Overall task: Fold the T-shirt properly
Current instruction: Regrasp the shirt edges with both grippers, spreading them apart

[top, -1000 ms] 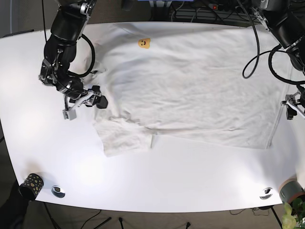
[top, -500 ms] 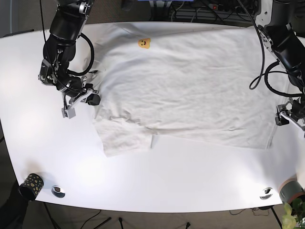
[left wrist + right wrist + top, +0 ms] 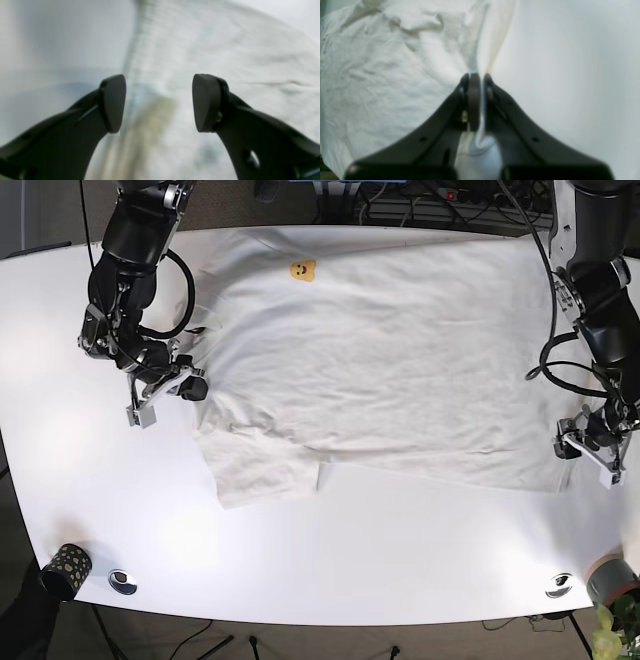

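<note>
Base view shows one white T-shirt [image 3: 390,360] spread flat across a white surface [image 3: 420,550], its body running from the left-centre to the far right, with one small yellow emblem [image 3: 302,270] near the top edge. One sleeve [image 3: 258,465] juts toward the near edge on the left. Two arms are in frame, one at each side of the shirt.

The right claw [image 3: 185,385] sits at the shirt's left edge, just above the sleeve. In the right wrist view its two fingers [image 3: 470,100] are pressed together with a thin ridge of white fabric pinched between them, the cloth rising in a fold beyond the tips; shirt lies to one side of the claw and bare surface to the other.

The left claw [image 3: 592,448] is down at the shirt's right edge, near the lower corner. In the left wrist view its two dark fingertips [image 3: 112,102] stand well apart, nothing between them, with the shirt's hem line running between and beyond them and blurred cloth below.

Along the near edge of the surface sit one speckled dark cup [image 3: 66,565] at the left, two round metal fittings [image 3: 122,581], and one grey pot [image 3: 610,580] holding a plant at the right corner.
</note>
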Robot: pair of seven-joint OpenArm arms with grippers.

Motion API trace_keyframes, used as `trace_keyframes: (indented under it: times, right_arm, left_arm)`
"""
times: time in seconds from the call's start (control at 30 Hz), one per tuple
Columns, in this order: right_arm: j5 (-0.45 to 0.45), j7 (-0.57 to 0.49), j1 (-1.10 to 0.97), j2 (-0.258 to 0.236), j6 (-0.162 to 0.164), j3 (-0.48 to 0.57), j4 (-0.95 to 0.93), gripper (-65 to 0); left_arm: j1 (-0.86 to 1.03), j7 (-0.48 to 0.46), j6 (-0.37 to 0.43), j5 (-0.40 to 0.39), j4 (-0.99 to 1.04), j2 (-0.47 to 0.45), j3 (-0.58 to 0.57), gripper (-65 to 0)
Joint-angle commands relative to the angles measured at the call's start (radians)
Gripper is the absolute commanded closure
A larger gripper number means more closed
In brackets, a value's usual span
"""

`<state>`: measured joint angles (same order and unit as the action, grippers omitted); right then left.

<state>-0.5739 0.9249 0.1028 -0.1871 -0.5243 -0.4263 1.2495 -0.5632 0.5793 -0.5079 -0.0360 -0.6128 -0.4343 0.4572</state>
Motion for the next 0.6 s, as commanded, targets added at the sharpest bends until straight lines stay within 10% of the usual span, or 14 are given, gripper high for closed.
trace_keyframes:
  times: [0.0,0.57]
  right_arm:
    - [-0.007,-0.004,0.015,-0.013,-0.004,-0.003,0.016,0.0]
    - [-0.01,-0.004,0.016,-0.012,-0.004,-0.003,0.016,0.0]
  left_arm:
    - [-0.028,-0.032,-0.004,-0.009,0.009,-0.027,-0.002,-39.0]
    - [-0.028,-0.144,-0.005,-0.012,0.159,-0.059,-0.15,-39.0]
